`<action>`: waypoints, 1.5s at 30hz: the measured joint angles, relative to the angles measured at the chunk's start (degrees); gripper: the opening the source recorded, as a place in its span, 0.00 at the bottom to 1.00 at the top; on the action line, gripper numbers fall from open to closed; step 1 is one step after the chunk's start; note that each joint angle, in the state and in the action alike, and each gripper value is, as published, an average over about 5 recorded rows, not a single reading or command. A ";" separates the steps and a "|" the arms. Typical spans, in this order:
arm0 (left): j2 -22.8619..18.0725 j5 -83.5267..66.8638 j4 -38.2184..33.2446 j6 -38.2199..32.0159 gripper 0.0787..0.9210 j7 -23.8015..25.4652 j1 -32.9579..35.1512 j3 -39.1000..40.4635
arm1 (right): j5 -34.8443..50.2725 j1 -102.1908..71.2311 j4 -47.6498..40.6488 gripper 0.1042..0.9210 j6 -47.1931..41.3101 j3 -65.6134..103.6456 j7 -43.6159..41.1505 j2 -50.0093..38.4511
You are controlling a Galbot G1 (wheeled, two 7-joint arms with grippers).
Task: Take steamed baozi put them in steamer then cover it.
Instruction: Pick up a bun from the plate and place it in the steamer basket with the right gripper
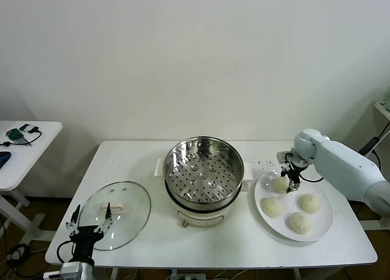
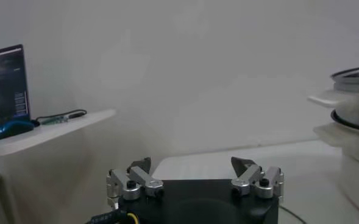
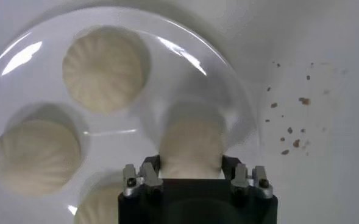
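1. Our right gripper (image 3: 191,167) has its jaws closed on one baozi (image 3: 190,143) on the white plate (image 1: 323,222).
2. We judge the first pick is in hand; next comes a lift across to the empty steamer (image 1: 204,170).
3. Our right arm reaches down from the side; our left gripper (image 1: 91,222) waits wide open beside the glass cover (image 1: 125,201).

- Steamed baozi (image 1: 297,205): four cream-white pleated buns, all on a white plate (image 1: 325,228) at the surface's right end; rear-left one (image 3: 191,146) pinched between jaws, apparently not lifted off.
- Steamer (image 1: 203,170): shiny perforated steel basket on white pot base, uncovered, mid-surface.
- Cover (image 1: 116,213): clear glass, white handle, flat at the steamer's left.
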 measured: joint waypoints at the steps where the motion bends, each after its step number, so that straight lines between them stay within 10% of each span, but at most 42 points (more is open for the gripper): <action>1: 0.04 -0.06 -0.02 -0.04 0.88 0.00 0.14 -0.04 | 0.26 1.08 0.34 0.68 1.05 -0.58 -0.41 0.06; 22: 0.39 -1.29 -1.33 0.44 0.88 -0.18 1.90 -0.14 | 4.05 27.19 11.17 0.72 25.85 -12.76 -7.83 12.47; 45: 0.83 -1.23 -3.03 0.98 0.88 0.05 3.27 -0.32 | -17.84 16.05 14.30 0.73 38.42 -7.09 -5.51 25.91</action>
